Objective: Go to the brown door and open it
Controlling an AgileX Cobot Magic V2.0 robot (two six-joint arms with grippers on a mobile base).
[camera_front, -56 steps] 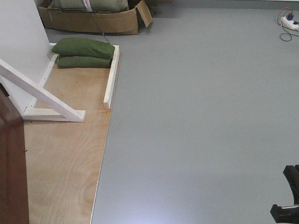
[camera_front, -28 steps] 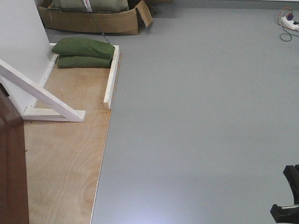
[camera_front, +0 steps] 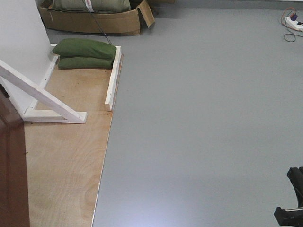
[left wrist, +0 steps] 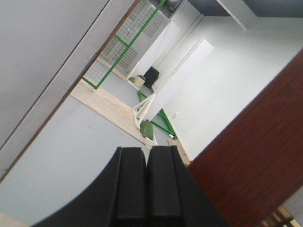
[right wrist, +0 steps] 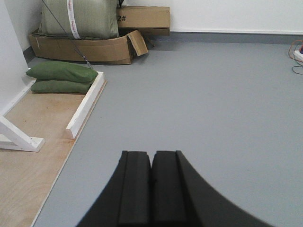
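Both hands are sitting fully closed, black fingers pressed flat against each other with nothing between them. The left hand [left wrist: 147, 153] is pointing up past the edge of the brown door [left wrist: 255, 142], and the right hand [right wrist: 152, 156] is pointing out over the grey floor [right wrist: 203, 94]. In the left wrist view the door is filling the corner toward four o'clock, its dark red-brown face running just beside the hand's right finger; whether they are touching I cannot tell.

In the front view the same door [camera_front: 12, 170] is showing as a narrow dark strip at eight o'clock, along the left edge, standing over the plywood sheet [camera_front: 66, 156]. A white wooden brace [camera_front: 45, 94] is slanting across that sheet at nine o'clock, coming down from a white panel [camera_front: 19, 38] at ten o'clock. Two green sandbags [camera_front: 84, 54] are lying stacked at eleven o'clock, against the far end of a white rail [camera_front: 112, 78]. Behind them, toward twelve o'clock, a torn cardboard box [camera_front: 94, 21] is resting on the floor. A power strip [camera_front: 293, 21] with its cable is lying at one o'clock, well apart from everything else. At five o'clock a black part of the robot [camera_front: 291, 198] is poking into the frame.
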